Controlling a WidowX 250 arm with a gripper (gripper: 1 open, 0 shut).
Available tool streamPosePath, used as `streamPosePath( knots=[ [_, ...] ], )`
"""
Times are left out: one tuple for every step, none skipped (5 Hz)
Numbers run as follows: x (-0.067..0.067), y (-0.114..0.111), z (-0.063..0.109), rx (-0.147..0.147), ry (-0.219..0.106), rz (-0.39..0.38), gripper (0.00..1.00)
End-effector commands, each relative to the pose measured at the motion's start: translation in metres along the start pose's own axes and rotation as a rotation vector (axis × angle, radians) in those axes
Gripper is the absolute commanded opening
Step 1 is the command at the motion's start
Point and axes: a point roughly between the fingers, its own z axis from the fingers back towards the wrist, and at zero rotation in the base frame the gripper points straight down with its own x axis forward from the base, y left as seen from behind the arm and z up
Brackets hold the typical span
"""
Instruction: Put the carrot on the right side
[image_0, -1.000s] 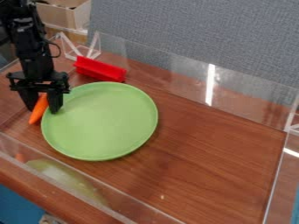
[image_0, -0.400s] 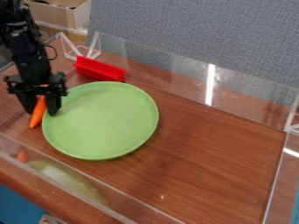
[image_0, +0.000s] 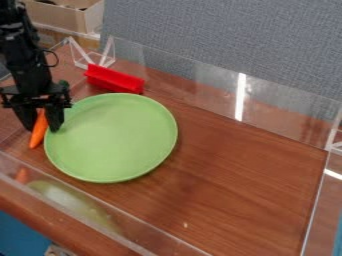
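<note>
At the far left edge of the wooden table (image_0: 241, 170), a black gripper (image_0: 39, 118) hung pointing straight down from its dark arm, and between its two fingers stood the small orange carrot (image_0: 40, 130), tilted a little, with its narrow tip toward the wood. The jaws stood narrow and looked closed about the carrot's upper part, though whether both fingers actually pressed on it could not be made out at this size. The carrot sat just beside the left rim of the green plate (image_0: 120, 140), possibly touching it; that contact could not be told. The plate itself lay flat on the left half of the table and held nothing. Beyond its far rim, near the back wall, lay a red block (image_0: 114, 78), apart from the plate. Low clear walls (image_0: 267, 90) fenced the table at the back, along the near edge and at the right end, so the working surface was boxed in on those sides. A pale yellowish smear (image_0: 74, 205) showed through the near wall below the plate. To the right of the plate the wood lay bare all the way to the right-hand clear panel, a wide open stretch with nothing standing on it. A grey fabric screen (image_0: 227, 35) rose behind the back wall.
</note>
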Motion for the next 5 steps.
streamPosePath(
  knots=[
    [0.007, 0.015, 0.028, 0.018, -0.08, 0.096, 0.0],
    [0.011, 0.015, 0.038, 0.011, -0.08, 0.05, 0.0],
    [0.013, 0.01, 0.045, 0.006, -0.08, 0.006, 0.0],
    [0.012, 0.002, 0.046, -0.005, -0.089, 0.019, 0.0],
    [0.003, -0.009, 0.067, -0.013, -0.093, 0.01, 0.0]
  ],
)
